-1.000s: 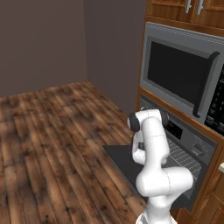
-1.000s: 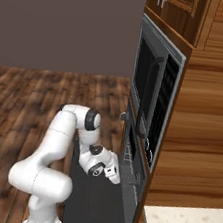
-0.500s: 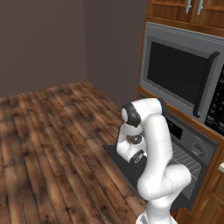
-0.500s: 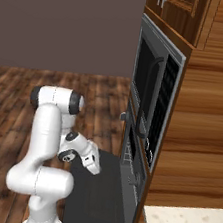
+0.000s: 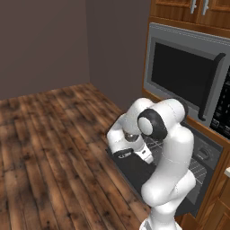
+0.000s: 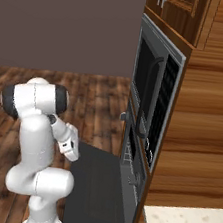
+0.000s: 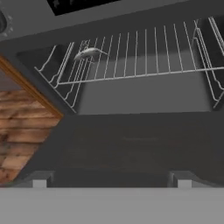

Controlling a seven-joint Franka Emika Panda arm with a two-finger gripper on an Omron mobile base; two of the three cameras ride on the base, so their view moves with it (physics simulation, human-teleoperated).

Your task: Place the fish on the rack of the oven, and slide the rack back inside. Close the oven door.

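Fish [image 7: 89, 54] on rack [image 7: 144, 57] far-left corner, oven door [image 7: 131, 140] down flat, claw [image 7: 111, 177] released, microwave [image 5: 188, 76] above.

The rack [image 7: 140, 57] sits in the oven [image 7: 131, 19] cavity, wires running front to back. The fish [image 7: 89, 53] lies on the rack near its left side. The oven door [image 7: 131, 140] is lowered flat in front. Wooden floor [image 7: 19, 131] shows at left. The tool [image 7: 111, 180] fingertips stand wide apart.
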